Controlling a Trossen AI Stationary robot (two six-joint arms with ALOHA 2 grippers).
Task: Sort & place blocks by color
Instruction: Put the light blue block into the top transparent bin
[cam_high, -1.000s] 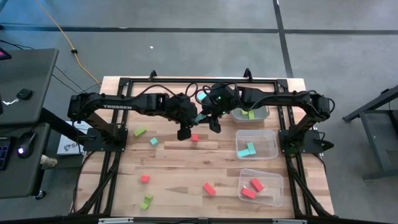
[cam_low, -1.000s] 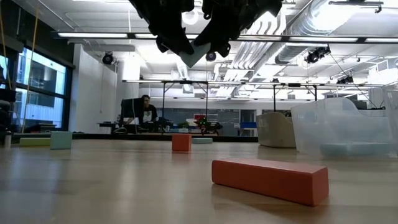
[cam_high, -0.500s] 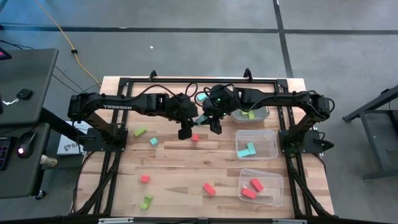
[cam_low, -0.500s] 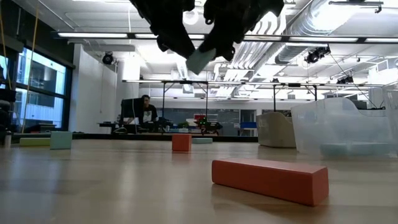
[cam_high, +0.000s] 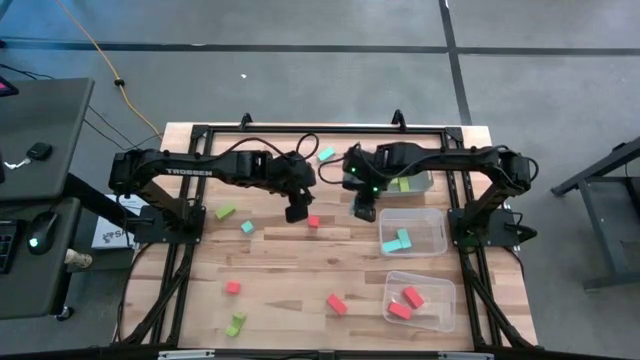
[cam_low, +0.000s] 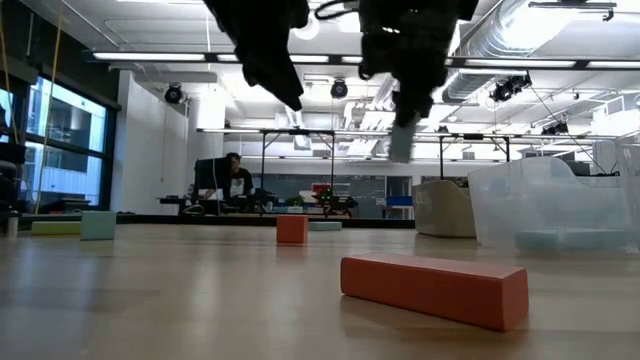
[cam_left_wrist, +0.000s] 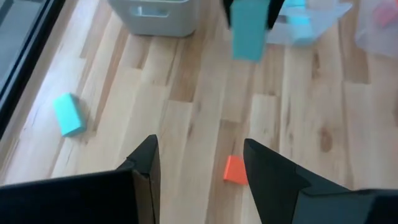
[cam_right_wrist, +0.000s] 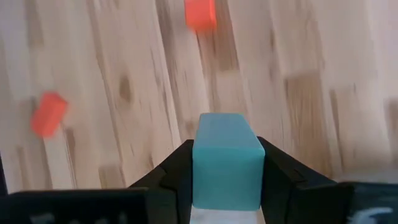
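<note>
A light blue block (cam_right_wrist: 225, 158) hangs over the middle of the table with my right gripper (cam_high: 365, 207) shut on it, just left of the clear bin (cam_high: 434, 216) that holds blue blocks. To its left, my left gripper (cam_left_wrist: 199, 163) stands open with nothing between its fingers, above a red-orange cube (cam_high: 313, 221) that lies on the wood. Other blocks lie loose: a blue one (cam_high: 326, 155) at the far side, and green (cam_high: 225, 212), blue (cam_high: 247, 227) and red ones (cam_high: 336, 303) toward the left and near edges. My right gripper pinches the light blue block by two opposite sides (cam_right_wrist: 203, 163) between its two fingers (cam_right_wrist: 178, 169). The fingers point down from above. The block hangs below them (cam_left_wrist: 249, 30), lifted clear of the table.
Three bins stand along the right side: one with green blocks (cam_high: 420, 188) at the far end, the blue one in the middle, one with red blocks (cam_high: 442, 286) nearest. A person (cam_low: 237, 180) sits in the room beyond the table.
Both grippers were close to the blue block a second ago. My left gripper has opened. My right gripper has carried the block toward the table's right edge and a little nearer, toward the bin with blue blocks.
</note>
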